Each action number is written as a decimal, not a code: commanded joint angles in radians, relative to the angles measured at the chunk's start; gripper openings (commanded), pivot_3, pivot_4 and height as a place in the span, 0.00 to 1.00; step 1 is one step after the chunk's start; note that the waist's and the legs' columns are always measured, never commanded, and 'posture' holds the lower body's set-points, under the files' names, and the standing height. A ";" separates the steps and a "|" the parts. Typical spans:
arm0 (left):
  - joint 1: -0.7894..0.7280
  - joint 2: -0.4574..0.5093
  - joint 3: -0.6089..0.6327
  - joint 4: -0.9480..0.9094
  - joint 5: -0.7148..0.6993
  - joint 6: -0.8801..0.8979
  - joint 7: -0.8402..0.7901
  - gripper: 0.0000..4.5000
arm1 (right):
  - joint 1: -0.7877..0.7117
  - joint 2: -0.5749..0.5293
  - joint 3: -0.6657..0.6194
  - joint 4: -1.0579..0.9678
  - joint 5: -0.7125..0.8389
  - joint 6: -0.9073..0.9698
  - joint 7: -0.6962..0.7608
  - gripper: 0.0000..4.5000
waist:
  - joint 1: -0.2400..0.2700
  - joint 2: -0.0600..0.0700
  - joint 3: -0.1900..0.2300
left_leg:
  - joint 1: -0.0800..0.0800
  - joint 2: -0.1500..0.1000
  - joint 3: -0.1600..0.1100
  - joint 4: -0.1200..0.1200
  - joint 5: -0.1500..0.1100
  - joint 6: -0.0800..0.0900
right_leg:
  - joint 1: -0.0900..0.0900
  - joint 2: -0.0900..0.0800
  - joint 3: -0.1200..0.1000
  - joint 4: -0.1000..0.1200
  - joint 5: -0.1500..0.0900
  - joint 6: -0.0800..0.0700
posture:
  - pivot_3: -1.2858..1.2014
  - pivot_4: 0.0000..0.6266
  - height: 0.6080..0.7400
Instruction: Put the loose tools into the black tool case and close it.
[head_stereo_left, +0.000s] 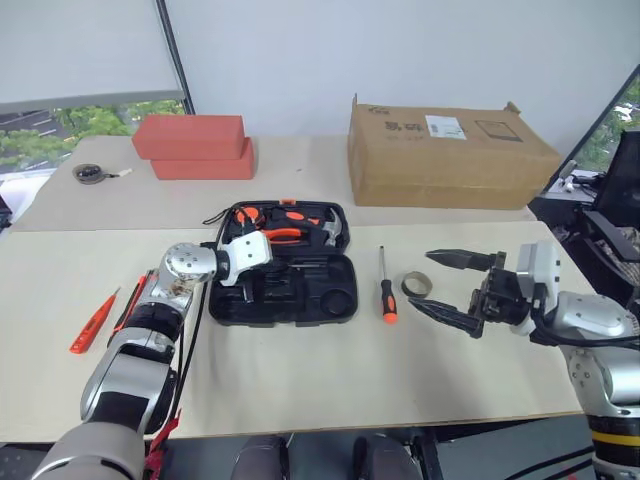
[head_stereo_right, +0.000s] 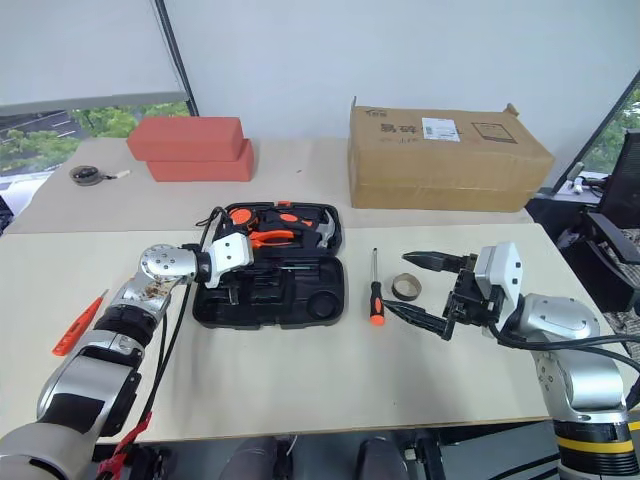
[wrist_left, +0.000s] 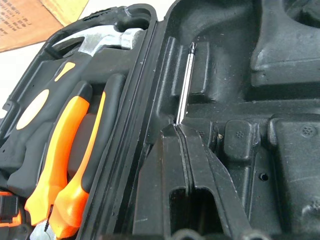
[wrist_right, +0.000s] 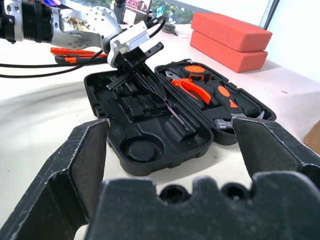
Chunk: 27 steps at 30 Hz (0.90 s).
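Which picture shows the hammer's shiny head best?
The left wrist view: the hammer's head looks big and bright there, at the far end of the black tool case. In the head views it is a small silver bit at the case's corner. In the right wrist view it shows partly, behind the right gripper.

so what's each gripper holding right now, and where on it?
Left gripper is shut on a screwdriver, pinching its steel shaft near the handle end, tip lying in the black tool case. Right gripper is open, holding nothing.
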 joint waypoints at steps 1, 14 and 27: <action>0.010 -0.003 -0.005 0.077 0.031 0.006 0.020 0.01 | -0.012 -0.027 0.007 -0.048 -0.029 0.033 -0.049 1.00 | -0.001 0.000 0.000 | 0.004 0.000 0.000 0.000 -0.001 -0.001 | 0.003 0.000 0.000 0.000 -0.001 -0.002 | 0.52 0.24 0.80; 0.107 0.067 0.217 -0.513 -0.467 0.463 -0.349 0.22 | -0.028 0.121 0.202 -0.149 -0.295 0.445 -0.530 1.00 | -0.003 0.000 0.000 | -0.017 -0.001 0.003 0.000 0.001 0.002 | -0.015 0.002 0.002 0.000 0.005 -0.003 | 0.52 0.24 0.80; 0.232 0.376 0.191 -0.963 -0.551 0.782 -0.506 0.98 | -0.063 0.217 0.304 -0.193 -0.344 0.705 -0.681 1.00 | -0.002 0.001 0.001 | -0.014 -0.003 -0.001 0.001 -0.002 0.005 | -0.012 0.002 0.008 -0.002 -0.003 0.000 | 0.52 0.24 0.80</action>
